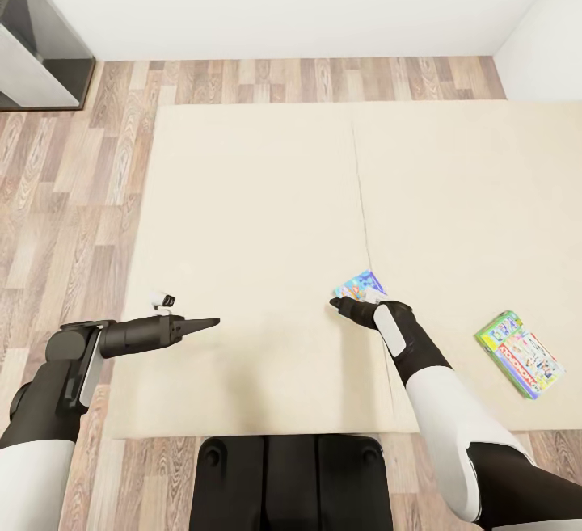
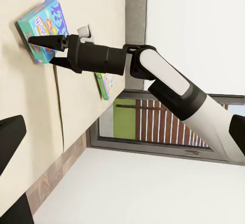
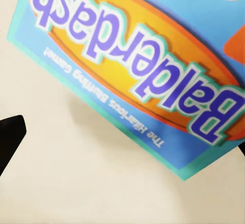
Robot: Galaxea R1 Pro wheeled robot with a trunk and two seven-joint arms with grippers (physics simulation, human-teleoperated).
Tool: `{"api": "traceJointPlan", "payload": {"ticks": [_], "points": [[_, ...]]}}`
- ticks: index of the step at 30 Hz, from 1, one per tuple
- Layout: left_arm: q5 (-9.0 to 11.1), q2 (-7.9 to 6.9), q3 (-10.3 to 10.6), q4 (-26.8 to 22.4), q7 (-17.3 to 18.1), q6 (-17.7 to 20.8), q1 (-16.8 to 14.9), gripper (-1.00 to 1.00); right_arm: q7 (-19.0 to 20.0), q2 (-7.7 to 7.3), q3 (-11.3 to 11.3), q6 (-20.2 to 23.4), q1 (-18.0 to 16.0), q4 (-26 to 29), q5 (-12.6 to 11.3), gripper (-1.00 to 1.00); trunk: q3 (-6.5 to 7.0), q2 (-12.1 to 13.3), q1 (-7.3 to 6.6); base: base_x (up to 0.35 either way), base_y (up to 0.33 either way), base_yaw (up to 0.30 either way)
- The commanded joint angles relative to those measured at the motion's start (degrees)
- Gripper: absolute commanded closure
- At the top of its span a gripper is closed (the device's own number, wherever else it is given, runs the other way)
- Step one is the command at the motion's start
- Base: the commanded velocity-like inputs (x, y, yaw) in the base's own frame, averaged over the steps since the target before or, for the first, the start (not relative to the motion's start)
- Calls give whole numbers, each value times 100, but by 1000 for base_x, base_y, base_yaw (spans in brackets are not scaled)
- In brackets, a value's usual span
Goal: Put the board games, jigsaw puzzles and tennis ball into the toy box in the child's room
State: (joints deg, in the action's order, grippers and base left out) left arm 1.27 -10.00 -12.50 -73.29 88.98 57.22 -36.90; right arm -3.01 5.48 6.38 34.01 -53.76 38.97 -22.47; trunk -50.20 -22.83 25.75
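1. Your right fingers [image 2: 43, 51] are spread, one tip to either side of the near part of the blue board game [image 2: 45, 28], nothing pinched yet; your left fingers [image 1: 202, 323] are spread wide open, hanging empty over the mattress.
2. The bed [image 1: 259, 191] lies under both arms, beige, in two sections with a seam between them.
3. The wood-plank floor [image 1: 73, 191] runs along its left side and far end.
4. The green-edged board game [image 1: 520, 353] lies flat on the right section, well apart from your right arm.
5. The blue board game sits by the seam; the right wrist view reads "Balderdash".
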Motion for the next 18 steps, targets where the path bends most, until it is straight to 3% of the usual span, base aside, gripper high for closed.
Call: {"api": "traceJointPlan", "payload": {"ticks": [1,18], "points": [[-4,-2,1,-1,23,61,-2,-100,-30,6,22,27,0,7,-56,-100,-6,-9,3,0,0,0],[-9,-2,1,-1,23,59,-2,-100,-27,-2,21,46,-1,12,-56,-100,-6,-9,3,0,0,0]]}}
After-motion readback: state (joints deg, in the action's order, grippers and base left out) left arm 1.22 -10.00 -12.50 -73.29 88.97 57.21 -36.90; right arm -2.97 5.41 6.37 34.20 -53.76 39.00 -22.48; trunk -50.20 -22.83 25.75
